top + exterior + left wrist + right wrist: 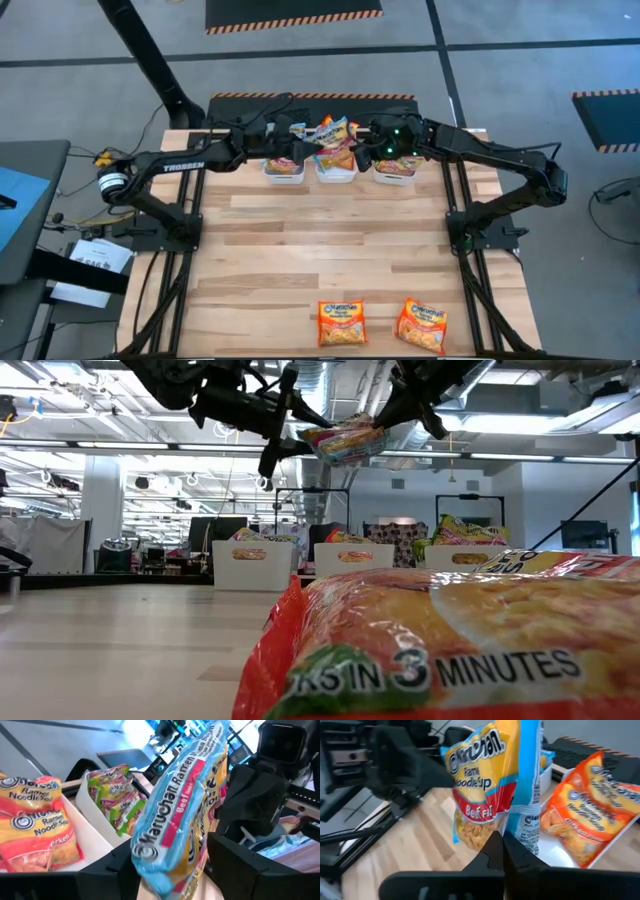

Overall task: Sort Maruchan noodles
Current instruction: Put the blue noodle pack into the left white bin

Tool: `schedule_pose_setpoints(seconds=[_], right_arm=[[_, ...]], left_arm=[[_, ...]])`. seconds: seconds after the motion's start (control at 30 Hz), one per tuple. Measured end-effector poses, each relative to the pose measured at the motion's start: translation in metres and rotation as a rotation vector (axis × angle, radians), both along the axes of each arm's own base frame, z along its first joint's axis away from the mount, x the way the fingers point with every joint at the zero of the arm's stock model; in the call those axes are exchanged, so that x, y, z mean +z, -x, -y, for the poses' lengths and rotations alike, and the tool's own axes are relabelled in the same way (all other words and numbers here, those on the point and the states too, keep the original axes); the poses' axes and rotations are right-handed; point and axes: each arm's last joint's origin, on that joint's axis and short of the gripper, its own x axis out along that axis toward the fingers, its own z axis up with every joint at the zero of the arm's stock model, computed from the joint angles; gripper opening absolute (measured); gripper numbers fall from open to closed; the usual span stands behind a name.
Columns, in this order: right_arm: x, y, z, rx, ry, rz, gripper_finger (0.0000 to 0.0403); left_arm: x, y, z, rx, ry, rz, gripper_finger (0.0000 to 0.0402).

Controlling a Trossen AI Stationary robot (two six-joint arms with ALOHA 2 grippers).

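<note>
A pale yellow-blue beef noodle packet [333, 133] hangs in the air above the three white trays at the table's far edge. My right gripper [502, 845] is shut on it and comes in from the right. My left gripper [170, 862] is open and level at the packet's left, one finger [105, 870] on either side of it. Orange packets [35, 820] lie in the middle tray [337, 172] and green-yellow ones [117, 790] in the right tray [397, 172]. Two orange packets [343, 323] [421, 325] lie flat by the near edge. My right gripper pinches one edge of the packet [520, 827] between its two shut fingers. The fingers slant down from the table's right. The packet stands out beyond the fingertips, lifted clear of the trays [345, 442]. My left gripper: I cannot tell whether its fingers touch the packet.
The left tray [284, 170] also holds packets. A wide bare stretch of wooden table [320, 250] lies between the trays and the two near packets. One near packet [450, 650] fills the front of the low view.
</note>
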Motion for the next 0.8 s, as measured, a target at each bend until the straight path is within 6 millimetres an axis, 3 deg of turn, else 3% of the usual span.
schedule_pose_setpoints(seconds=[0.2, 0.4, 0.6, 0.8], right_arm=[[0.0001, 0.0001, 0.0003, 0.009, 0.003, 0.0, 0.0001], [-0.0009, 0.0002, -0.0003, 0.033, -0.006, -0.007, 0.0012], [-0.0004, -0.0002, -0.0006, 0.071, 0.049, -0.021, 0.0064], [0.0013, 0.003, 0.0033, 0.059, 0.052, -0.014, 0.0124]], left_arm=[[0.0003, -0.0011, 0.0012, 0.008, -0.044, -0.005, 0.0171], [0.0011, -0.0009, 0.0016, 0.005, -0.06, -0.006, 0.0091], [0.001, -0.001, 0.0017, 0.005, -0.073, -0.011, 0.003], [0.0021, -0.0001, 0.0019, 0.004, -0.111, -0.02, 0.002]])
